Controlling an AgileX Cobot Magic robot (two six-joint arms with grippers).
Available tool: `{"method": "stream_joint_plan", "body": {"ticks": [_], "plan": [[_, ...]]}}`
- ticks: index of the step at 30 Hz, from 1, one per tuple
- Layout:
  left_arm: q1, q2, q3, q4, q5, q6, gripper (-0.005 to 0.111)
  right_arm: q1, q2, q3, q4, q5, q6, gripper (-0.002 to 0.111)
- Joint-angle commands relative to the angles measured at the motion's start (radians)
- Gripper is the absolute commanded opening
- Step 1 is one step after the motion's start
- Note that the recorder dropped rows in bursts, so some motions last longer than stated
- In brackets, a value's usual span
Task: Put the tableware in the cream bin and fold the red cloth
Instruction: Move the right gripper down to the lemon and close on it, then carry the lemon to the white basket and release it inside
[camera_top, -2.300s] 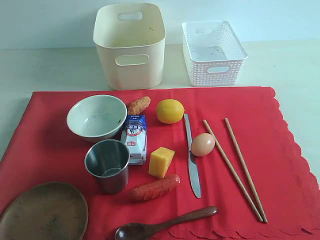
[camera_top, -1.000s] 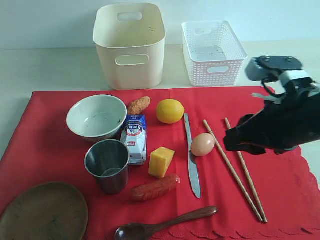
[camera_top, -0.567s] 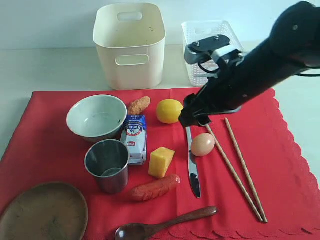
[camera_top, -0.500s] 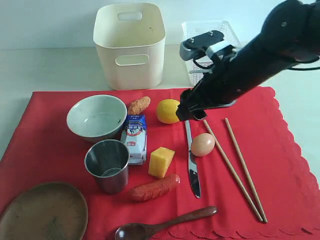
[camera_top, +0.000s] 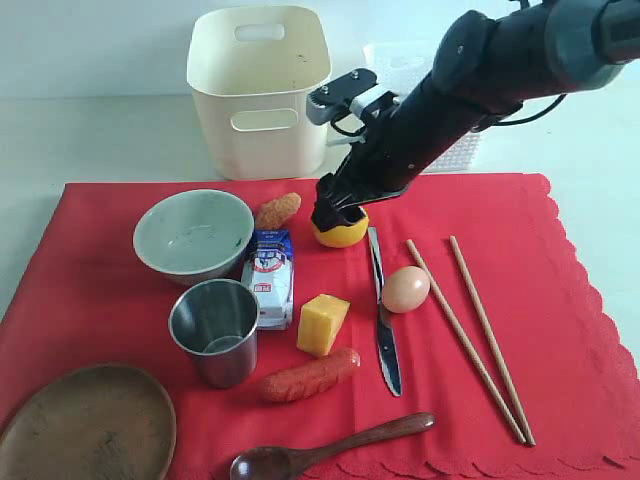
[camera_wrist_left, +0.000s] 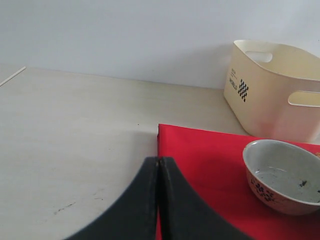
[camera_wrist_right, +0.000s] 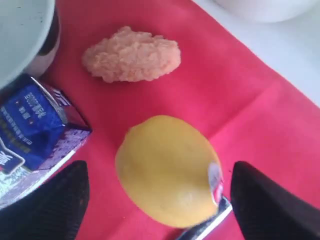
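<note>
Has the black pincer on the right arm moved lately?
Yes. The right pincer swept left across the bright red cloth, from beside the two wooden chopsticks to over the yellow lemon.

The red cloth (camera_top: 590, 300) is plain bright red with scalloped edging. The cream bin (camera_top: 262, 95) is cream and has a small black chequered mark on one wall. The bowl (camera_top: 190, 232) is pale greenish-white inside, with dark markings on its outer wall. The cup (camera_top: 215, 335) and knife (camera_top: 386, 345) are steel grey. The plate (camera_top: 85, 425) is brown, the spoon (camera_top: 340, 445) dark reddish brown, and the chopsticks (camera_top: 468, 345) light tan. The left end effector (camera_wrist_left: 158, 192) and right end effector (camera_top: 338, 215) are black. Between the right end effector's fingers, the lemon (camera_wrist_right: 165, 167) is yellow. Beside it, the carton (camera_top: 271, 272) is blue and white. The desk (camera_wrist_left: 75, 140) is pale beige.
</note>
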Motion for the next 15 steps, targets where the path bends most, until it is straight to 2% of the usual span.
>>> {"method": "stream_joint_plan", "body": {"ticks": [1,6,15], "plan": [[0.002,-0.005,0.0,0.006,-0.006,0.0,0.003,0.001,0.062,-0.035,0.093,0.02,-0.112,0.075],[0.002,-0.005,0.0,0.006,-0.006,0.0,0.003,0.001,0.09,-0.035,0.044,0.013,-0.111,0.07],[0.002,-0.005,0.0,0.006,-0.006,0.0,0.003,0.001,0.091,-0.035,0.013,0.014,-0.052,0.027]]}}
